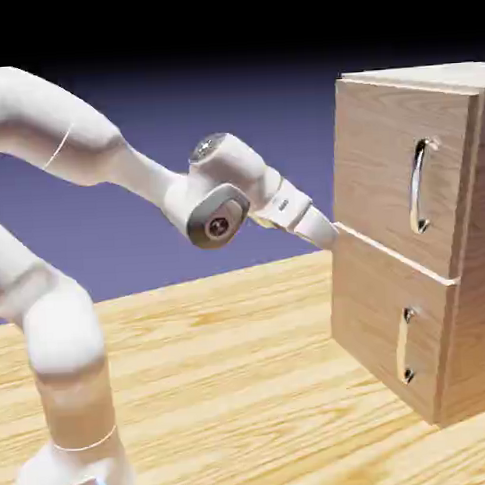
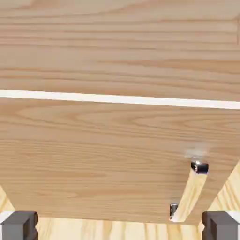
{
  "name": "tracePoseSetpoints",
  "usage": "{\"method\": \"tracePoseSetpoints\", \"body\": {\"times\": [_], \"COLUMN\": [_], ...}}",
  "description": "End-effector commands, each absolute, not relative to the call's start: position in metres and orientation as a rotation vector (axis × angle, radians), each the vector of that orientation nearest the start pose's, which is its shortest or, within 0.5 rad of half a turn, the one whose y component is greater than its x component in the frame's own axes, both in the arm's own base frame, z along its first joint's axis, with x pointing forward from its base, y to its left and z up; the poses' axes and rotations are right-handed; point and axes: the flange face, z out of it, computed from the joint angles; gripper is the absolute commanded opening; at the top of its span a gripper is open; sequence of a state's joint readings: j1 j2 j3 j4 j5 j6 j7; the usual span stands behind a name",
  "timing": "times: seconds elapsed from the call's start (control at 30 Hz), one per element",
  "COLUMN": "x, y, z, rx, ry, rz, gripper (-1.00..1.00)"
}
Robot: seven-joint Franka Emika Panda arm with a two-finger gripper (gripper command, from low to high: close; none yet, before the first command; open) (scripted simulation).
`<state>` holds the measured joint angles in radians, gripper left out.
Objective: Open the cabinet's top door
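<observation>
Two wood-grain doors (image 1: 379, 194), curved handles (image 1: 416, 187), boxy cabinet (image 1: 470, 205)

Ext view: cabinet (image 1: 388, 169) R side cut by edge; gripper tips too small to tell. Hand view: top door (image 2: 117, 47) cropped, handle out of frame.

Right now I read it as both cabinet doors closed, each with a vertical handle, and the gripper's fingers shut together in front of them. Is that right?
Not quite: the gripper is open, its two fingertips wide apart in the hand view. The rest stands.
</observation>
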<state>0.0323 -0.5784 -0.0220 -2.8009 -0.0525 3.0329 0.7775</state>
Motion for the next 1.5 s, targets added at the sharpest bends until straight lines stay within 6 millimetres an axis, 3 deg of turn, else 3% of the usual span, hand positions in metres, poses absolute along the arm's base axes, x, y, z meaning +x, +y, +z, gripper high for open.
{"method": "tracePoseSetpoints", "body": {"times": [0.0, 0.4, 0.77, 1.13, 1.47], "x": [0.39, 0.384, 0.375, 0.374, 0.386], "y": [0.01, 0.028, 0.022, -0.003, -0.036], "z": [0.471, 0.53, 0.565, 0.577, 0.567], "rx": [-2.473, -2.395, -2.29, -2.155, -2.017], "ry": [0.918, 0.795, 0.734, 0.712, 0.708], "rz": [-1.068, -1.225, -1.374, -1.512, -1.615], "gripper": [0.0, 0.0, 0.0, 0.0, 0.0]}}
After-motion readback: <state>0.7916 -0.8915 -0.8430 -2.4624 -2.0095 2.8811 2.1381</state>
